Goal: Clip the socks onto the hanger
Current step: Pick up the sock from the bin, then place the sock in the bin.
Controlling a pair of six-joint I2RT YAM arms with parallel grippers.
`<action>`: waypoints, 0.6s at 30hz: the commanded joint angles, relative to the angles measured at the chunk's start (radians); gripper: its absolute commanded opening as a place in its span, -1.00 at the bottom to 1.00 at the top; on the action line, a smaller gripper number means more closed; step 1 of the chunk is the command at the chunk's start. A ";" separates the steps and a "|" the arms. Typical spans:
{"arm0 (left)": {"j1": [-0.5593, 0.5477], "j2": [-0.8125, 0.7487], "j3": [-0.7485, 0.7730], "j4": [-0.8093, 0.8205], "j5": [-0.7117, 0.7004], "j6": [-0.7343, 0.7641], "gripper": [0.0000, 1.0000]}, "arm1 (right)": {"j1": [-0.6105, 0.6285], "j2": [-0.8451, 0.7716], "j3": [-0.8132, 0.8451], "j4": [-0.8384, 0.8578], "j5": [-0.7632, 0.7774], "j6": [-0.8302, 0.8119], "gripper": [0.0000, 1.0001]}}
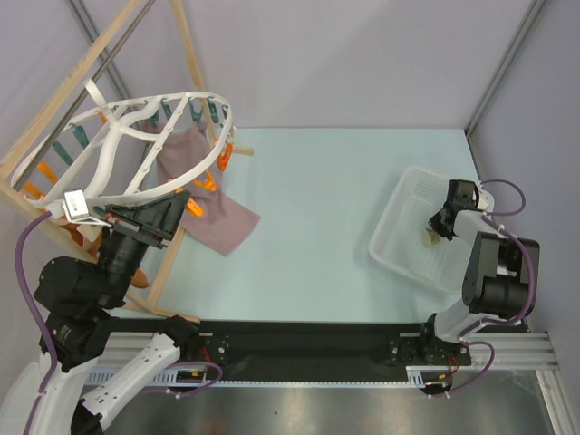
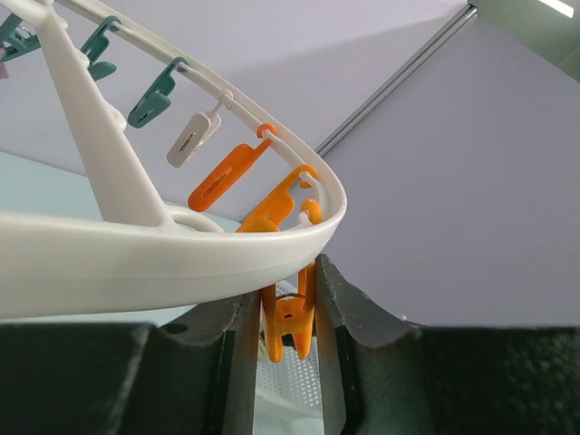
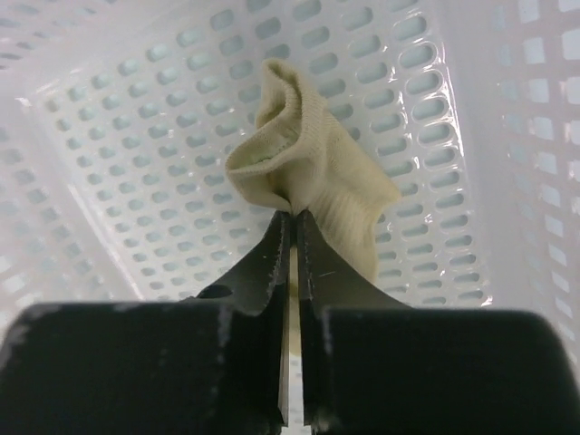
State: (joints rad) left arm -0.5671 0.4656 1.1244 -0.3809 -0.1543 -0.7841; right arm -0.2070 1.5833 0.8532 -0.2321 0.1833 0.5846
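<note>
Thin pinch on the sock point(image 3: 308, 154)
The right tool point(image 3: 292, 216) clamps one fold of it inside the perforated basket point(image 3: 136, 136), so it may slip on lifting; the left tool point(image 2: 288, 272) grips an orange peg point(image 2: 290, 326) on the hanger point(image 2: 136, 254)

Pale blue table point(image 1: 317, 199), mauve-pink cloth point(image 1: 227, 222) lying on its left side, white perforated basket point(image 1: 399, 222) on its right

In the top view the right gripper point(image 1: 436, 232) covers nearly all of the sock point(image 1: 427, 241) in the perforated basket point(image 1: 391, 217), so only a cream speck shows. The hanger point(image 2: 136, 258) runs off the left wrist picture's left edge. Its rim hides the top of the orange peg point(image 2: 288, 326) clamped by the left gripper point(image 2: 288, 292), possibly at the peg's handles.
</note>
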 commanded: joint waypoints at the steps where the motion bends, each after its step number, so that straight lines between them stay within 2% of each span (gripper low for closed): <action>1: -0.001 -0.007 0.008 0.007 0.027 0.008 -1.00 | -0.014 -0.109 0.018 -0.021 -0.059 0.044 -1.00; 5: 0.001 -0.002 0.005 0.011 0.033 0.005 -1.00 | -0.031 -0.166 0.058 -0.048 -0.128 0.060 -1.00; 8: -0.001 -0.004 0.003 0.013 0.036 0.006 -1.00 | -0.002 -0.160 0.127 -0.090 -0.143 -0.044 -1.00; 11: -0.001 -0.010 -0.001 0.014 0.032 0.006 -1.00 | 0.032 -0.111 0.204 -0.182 -0.079 -0.149 -0.97; 15: 0.000 -0.012 -0.011 0.027 0.038 0.008 -1.00 | 0.139 -0.057 0.242 -0.292 0.078 -0.245 -0.91; 18: -0.001 -0.007 -0.012 0.031 0.047 0.005 -1.00 | 0.185 -0.029 0.228 -0.328 0.150 -0.302 -0.62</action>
State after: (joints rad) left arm -0.5671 0.4591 1.1179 -0.3824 -0.1528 -0.7845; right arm -0.0628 1.5242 1.0756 -0.4488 0.2173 0.3904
